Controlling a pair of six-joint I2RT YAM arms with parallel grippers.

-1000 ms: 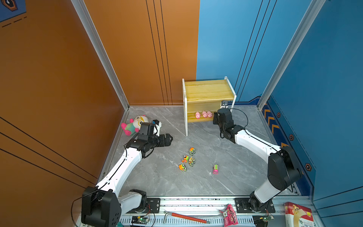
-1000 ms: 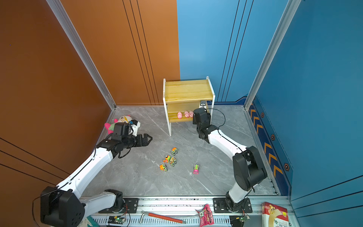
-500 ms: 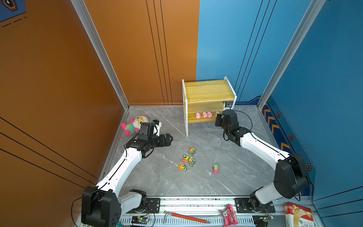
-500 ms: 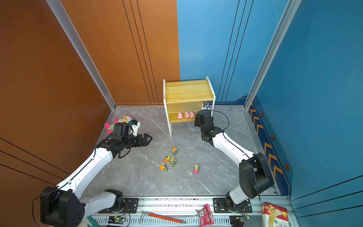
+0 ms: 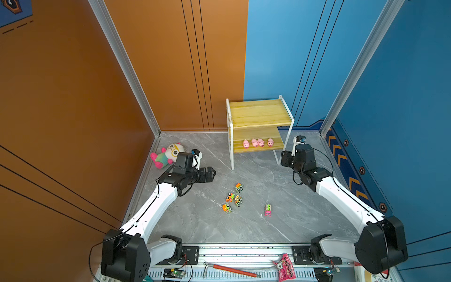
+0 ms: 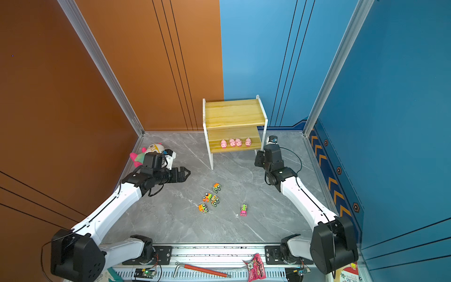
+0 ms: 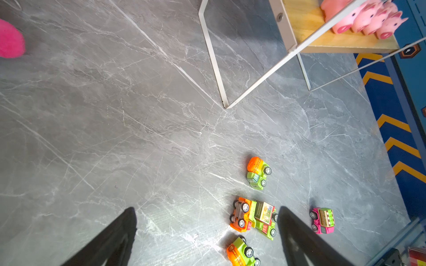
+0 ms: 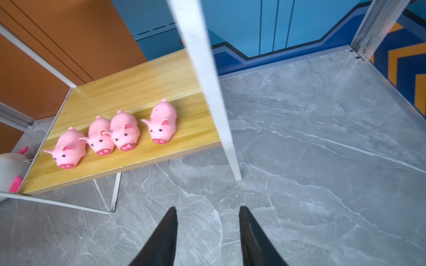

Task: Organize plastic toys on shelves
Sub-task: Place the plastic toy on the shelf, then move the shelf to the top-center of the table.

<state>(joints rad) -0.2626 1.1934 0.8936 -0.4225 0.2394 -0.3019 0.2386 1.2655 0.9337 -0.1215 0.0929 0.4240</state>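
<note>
Left hand (image 7: 207, 208) gaped wide and empty above the bench (image 7: 115, 115), five trucks (image 7: 242, 214) just ahead; right hand (image 8: 207, 207) stood partly open, empty, four pigs (image 8: 124, 131) ahead on the shelves (image 8: 138, 92), lower board

The grey marbled worktop (image 5: 195, 227) carries the two-tier rack (image 5: 260, 111) by the back wall and a plush doll (image 5: 170, 152) lying near the far left corner. Four toy trucks (image 5: 233, 199) sit in a loose cluster near the middle, with a pink truck (image 5: 267, 210) apart to their right. On the rack's lower board (image 8: 129, 92), four pink pigs (image 8: 124, 131) stand in a row near the front edge, snouts outward, the middle two touching.
</note>
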